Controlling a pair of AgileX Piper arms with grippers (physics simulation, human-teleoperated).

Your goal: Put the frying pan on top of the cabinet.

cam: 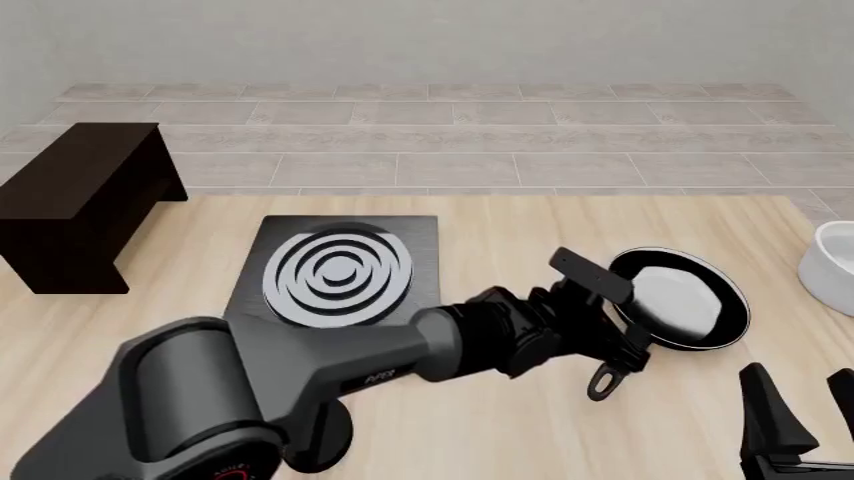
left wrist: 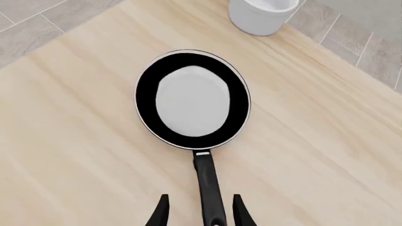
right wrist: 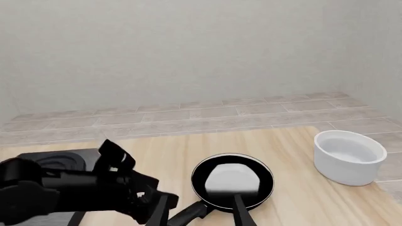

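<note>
Two fingers of my left hand (left wrist: 199, 214) stood open either side of the handle's tail end, not yet closed on it. I judged that handle (left wrist: 208, 186) the only sensible hold: thin, stiff, glossy, likely slippery, and with the pan's weight hung out ahead it could twist in a light pinch. Just beyond the fingertips the frying pan (left wrist: 192, 99) lay flat on the bench (left wrist: 75, 141), and past it stood a white bowl (left wrist: 261, 14). My right hand (cam: 798, 412) hovered open and empty. Far off to the left hand's left sat the cabinet (cam: 80, 200), beyond the stove plate (cam: 340, 265).
</note>
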